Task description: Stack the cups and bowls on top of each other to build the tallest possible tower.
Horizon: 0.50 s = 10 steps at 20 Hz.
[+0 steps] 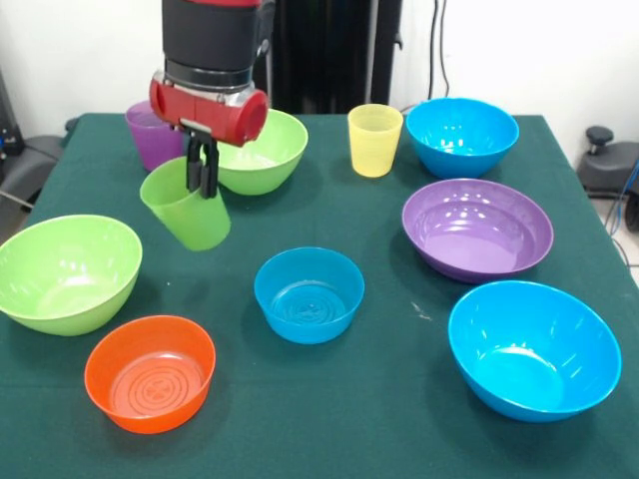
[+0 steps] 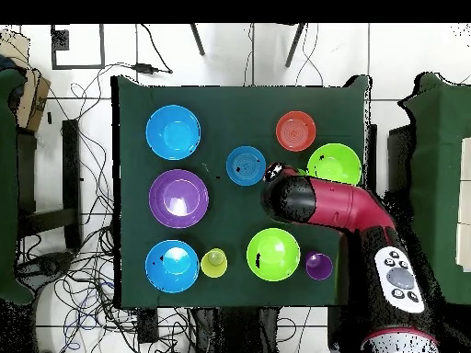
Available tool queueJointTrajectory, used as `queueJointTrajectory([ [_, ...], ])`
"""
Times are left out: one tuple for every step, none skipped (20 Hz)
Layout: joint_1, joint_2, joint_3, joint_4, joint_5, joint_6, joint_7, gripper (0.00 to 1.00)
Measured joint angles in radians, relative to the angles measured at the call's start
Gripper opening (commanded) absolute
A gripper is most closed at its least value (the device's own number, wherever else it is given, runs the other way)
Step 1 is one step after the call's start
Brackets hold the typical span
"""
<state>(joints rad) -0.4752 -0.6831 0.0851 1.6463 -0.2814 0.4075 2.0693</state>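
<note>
**Green cup lifted clear of the table**

The gripper [image 1: 203, 172] had its fingers clamped on the rim of the green cup [image 1: 186, 211], which hung tilted above the table [image 1: 369, 419]. The small blue bowl [image 1: 309, 294] sat at the cup's four o'clock, the purple cup [image 1: 151, 134] at eleven.

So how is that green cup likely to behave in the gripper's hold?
The green cup hangs tilted from the gripper, pinched at its rim, so it may swing or slip. It looks like thin glossy plastic: probably light, maybe flexing a little. Tall and narrow, it could tip if set down crooked.
</note>
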Motion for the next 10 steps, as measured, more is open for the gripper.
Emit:
queueJointTrajectory([
  [0.004, -0.006, 0.0, 0.0, 0.0, 0.002, 0.0, 0.0],
  [0.009, -0.013, 0.0, 0.0, 0.0, 0.003, 0.0, 0.0],
  [0.015, -0.017, 0.0, -0.001, 0.0, 0.003, 0.0, 0.0],
  [0.02, -0.02, 0.0, -0.001, 0.0, 0.003, 0.0, 0.0],
  [0.028, -0.023, 0.0, -0.002, 0.001, 0.003, 0.0, 0.0],
  [0.035, -0.024, -0.001, -0.002, 0.001, 0.003, 0.0, 0.0],
  [0.046, -0.027, -0.002, -0.002, 0.001, 0.003, 0.0, 0.0],
  [0.054, -0.028, -0.003, -0.003, 0.001, 0.003, 0.0, 0.0],
  [0.067, -0.03, -0.004, -0.004, 0.002, 0.003, 0.0, 0.0],
  [0.073, -0.03, -0.005, -0.005, 0.002, 0.003, 0.0, 0.0],
])
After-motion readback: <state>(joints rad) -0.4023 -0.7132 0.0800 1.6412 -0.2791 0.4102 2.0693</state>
